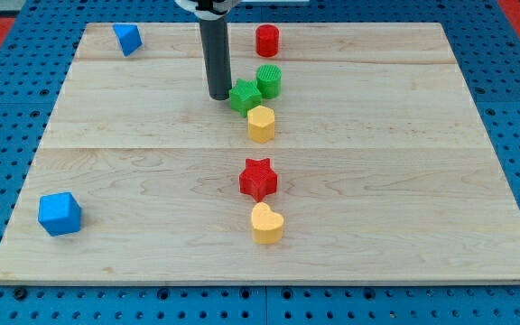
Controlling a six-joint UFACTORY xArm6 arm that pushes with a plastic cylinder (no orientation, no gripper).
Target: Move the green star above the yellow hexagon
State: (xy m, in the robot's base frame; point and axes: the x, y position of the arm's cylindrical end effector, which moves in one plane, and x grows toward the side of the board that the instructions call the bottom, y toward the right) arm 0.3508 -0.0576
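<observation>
Our arm ends in a plain dark rod with no jaws to open or close, so it grips nothing. Our tip (pixel 219 97) rests on the wooden board (pixel 134 181), and the green star (pixel 245 96) lies just beside it toward the view's right, seemingly touching. The yellow hexagon (pixel 261 124) sits right of the tip and slightly toward the view's bottom, against the star's lower edge. A green cylinder (pixel 269 80) stands right of the star. We judge the star already sits roughly above the hexagon, needing only a small rightward nudge.
</observation>
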